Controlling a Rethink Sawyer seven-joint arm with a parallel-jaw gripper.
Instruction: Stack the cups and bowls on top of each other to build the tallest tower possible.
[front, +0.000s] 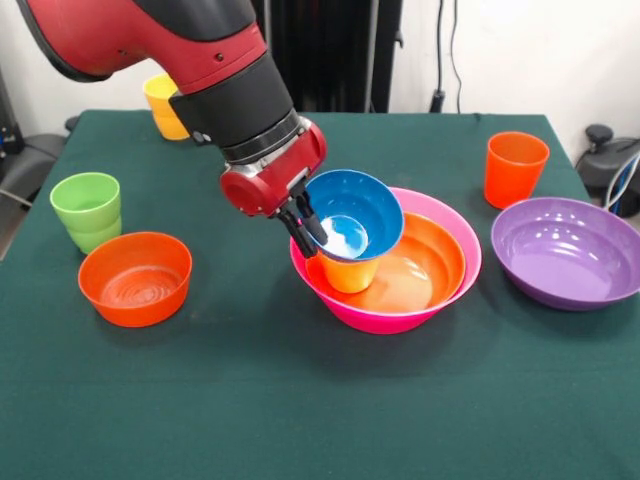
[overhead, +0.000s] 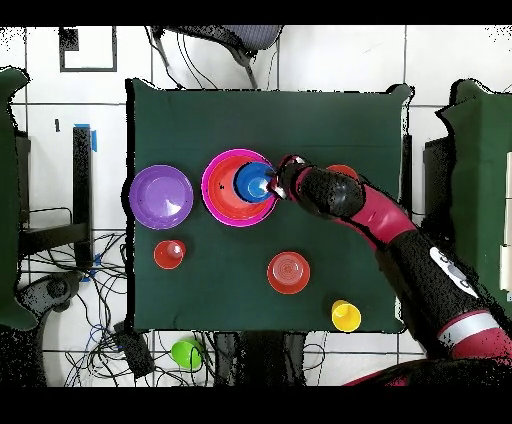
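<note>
Green cloth covers the tabletop (front: 300, 420) before a white wall. Largest, the pink bowl (front: 455, 275) holds a large orange bowl (front: 425, 265), a yellow cup (front: 350, 273) and the tilted blue bowl (front: 362, 205), which the gripper (front: 307, 226) clamps by its rim. Apart stand one purple bowl (front: 565, 250), two small orange bowls (front: 135, 277), and three cups: green (front: 87, 210), orange (front: 515, 167), yellow (front: 163, 105).

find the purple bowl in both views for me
Front view: the purple bowl sits at the right edge, right of the pink bowl.
Overhead view: the purple bowl lies left of centre, left of the pink bowl.
Shared landmark: the pink bowl, with the blue bowl held over it.
</note>
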